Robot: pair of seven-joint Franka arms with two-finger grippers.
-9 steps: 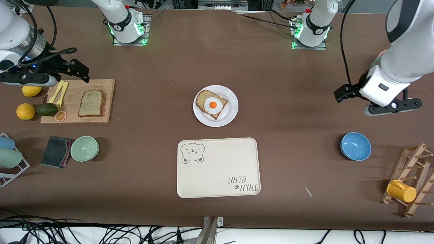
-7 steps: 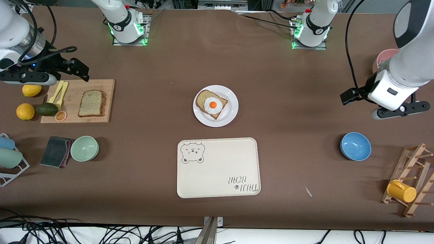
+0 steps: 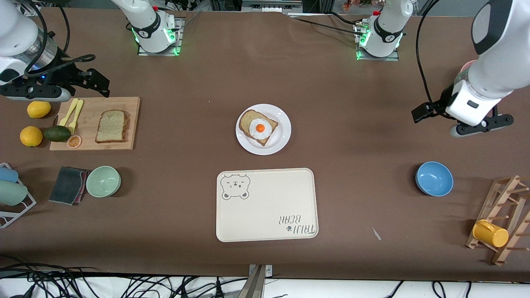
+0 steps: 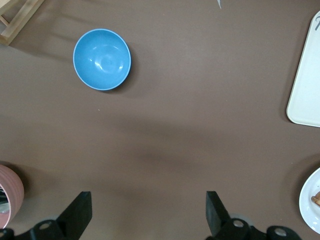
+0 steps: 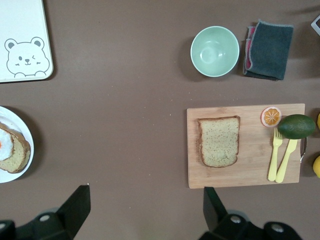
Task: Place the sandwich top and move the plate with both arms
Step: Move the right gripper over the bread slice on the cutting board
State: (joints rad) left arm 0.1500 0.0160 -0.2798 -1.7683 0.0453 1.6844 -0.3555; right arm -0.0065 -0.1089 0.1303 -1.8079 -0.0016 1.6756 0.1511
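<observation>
Since the earlier frames the left gripper has drifted out toward its end of the table and come back, while the right gripper has crept slightly away from the cutting board; neither has closed on anything, so the task is judged to be at its very start. The landmark is the plate, at the table's centre, carrying the slice with a fried egg. The sandwich top lies flat on the cutting board, well apart from the plate toward the right arm's end. The right gripper hangs above the table just off that board's edge, jaws spread wide and empty, as its wrist view confirms. The left gripper hovers over bare table well apart from the plate toward the left arm's end, likewise wide open and holding nothing. The bear tray sits nearer the camera than the plate. An avocado, orange slice and yellow forks crowd the board's end farthest from the plate, but nothing lies between the sandwich top and the plate, so the carry path looks unobstructed.
</observation>
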